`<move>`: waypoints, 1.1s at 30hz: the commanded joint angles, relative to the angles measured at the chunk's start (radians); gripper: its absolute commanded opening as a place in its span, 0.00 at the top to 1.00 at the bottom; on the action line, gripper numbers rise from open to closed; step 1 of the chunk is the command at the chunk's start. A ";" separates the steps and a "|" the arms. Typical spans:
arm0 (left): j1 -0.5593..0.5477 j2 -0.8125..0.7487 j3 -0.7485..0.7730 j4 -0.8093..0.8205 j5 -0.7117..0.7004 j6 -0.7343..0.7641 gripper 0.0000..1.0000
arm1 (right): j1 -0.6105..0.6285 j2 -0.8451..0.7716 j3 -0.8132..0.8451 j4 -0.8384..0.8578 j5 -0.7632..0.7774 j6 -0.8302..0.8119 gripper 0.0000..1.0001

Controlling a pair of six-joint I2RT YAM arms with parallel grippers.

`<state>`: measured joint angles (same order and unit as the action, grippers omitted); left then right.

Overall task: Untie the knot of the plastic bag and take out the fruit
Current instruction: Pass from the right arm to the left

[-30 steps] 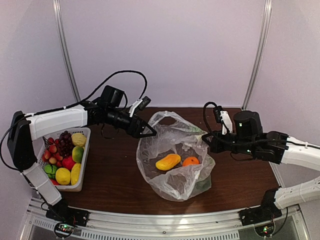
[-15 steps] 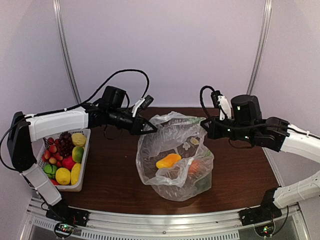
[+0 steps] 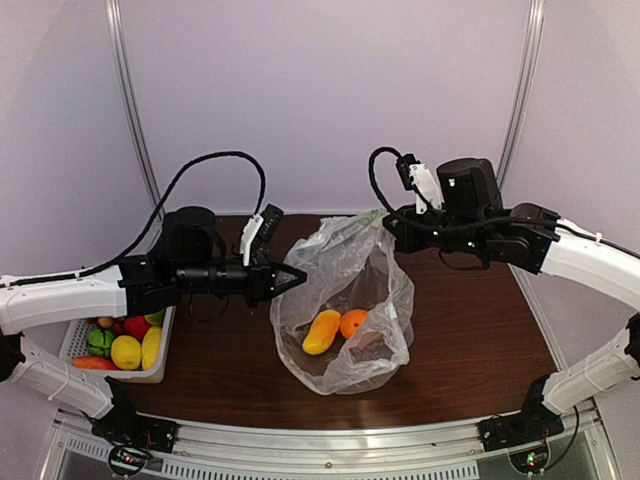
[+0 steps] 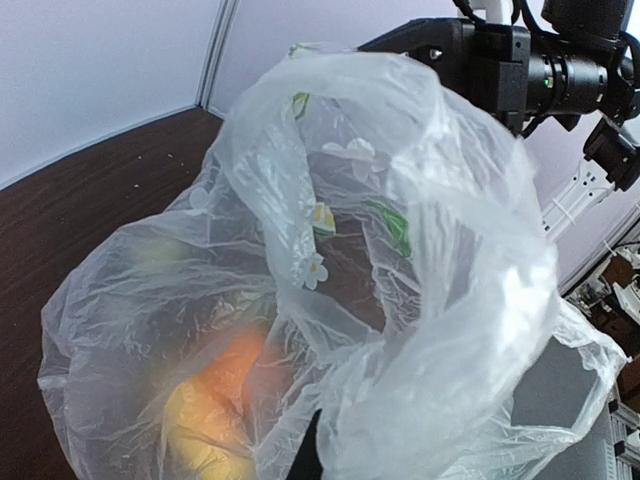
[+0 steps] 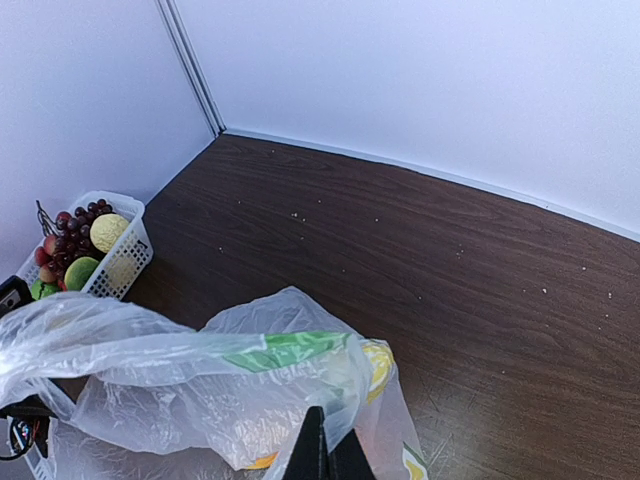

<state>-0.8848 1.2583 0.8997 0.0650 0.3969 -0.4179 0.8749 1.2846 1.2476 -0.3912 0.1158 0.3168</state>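
Closing jaws: the left gripper (image 3: 297, 274), wide open beside the bag 1 second ago, is now pinched together on the left edge of the large transparent crinkly plastic bag (image 3: 345, 262). In the left wrist view the film bunches right at its dark fingers (image 4: 304, 455).
Right gripper: the right gripper (image 3: 386, 220) is clamped tight on the bag's top right rim, higher and farther back than 1 second ago.
Bag position: hoisted between the 2 grippers, its bottom apparently resting on the dark brown wooden table (image 3: 470, 330), well apart from the white slotted plastic basket (image 3: 152, 377) at the left.
Fruit: the yellow elongated mango (image 3: 322, 332) and the round orange (image 3: 352, 323), slightly apart 1 second ago, now touch at the bottom of the bag.
Knot: no tied tuft shows in any view, so the knot is probably already undone.
Meaning: with both sides held and the bag raised, the mouth looks stretched open. The fruit remains inside, so taking it out is not yet done.
Bag axis: the long axis runs from the right gripper's hold at the upper right down to the sagging base at the lower left. The mouth seems to face up and toward the near side.
Mango axis: tilted, its upper end toward the orange and its lower end toward the near left.
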 commanded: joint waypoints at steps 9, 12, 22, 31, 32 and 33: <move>-0.011 -0.092 -0.145 0.095 -0.256 -0.141 1.00 | 0.021 -0.068 0.007 -0.018 -0.028 -0.021 0.30; -0.011 -0.107 -0.164 0.102 -0.267 -0.150 1.00 | 0.056 -0.117 -0.017 0.005 -0.037 -0.024 0.24; -0.011 -0.104 -0.175 0.103 -0.267 -0.173 1.00 | 0.240 -0.046 -0.019 0.040 -0.037 0.007 0.28; -0.011 -0.102 -0.181 0.121 -0.288 -0.201 1.00 | 0.292 0.207 -0.041 0.014 0.028 0.133 0.39; -0.011 -0.102 -0.182 0.121 -0.290 -0.201 1.00 | 0.292 0.230 -0.054 0.021 0.016 0.145 0.39; -0.011 -0.102 -0.183 0.120 -0.293 -0.203 1.00 | 0.292 0.248 -0.068 0.026 0.004 0.157 0.40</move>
<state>-0.8978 1.1557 0.7334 0.1345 0.1280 -0.6041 1.1667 1.4796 1.2236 -0.3553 0.1135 0.3977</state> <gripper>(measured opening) 0.006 0.611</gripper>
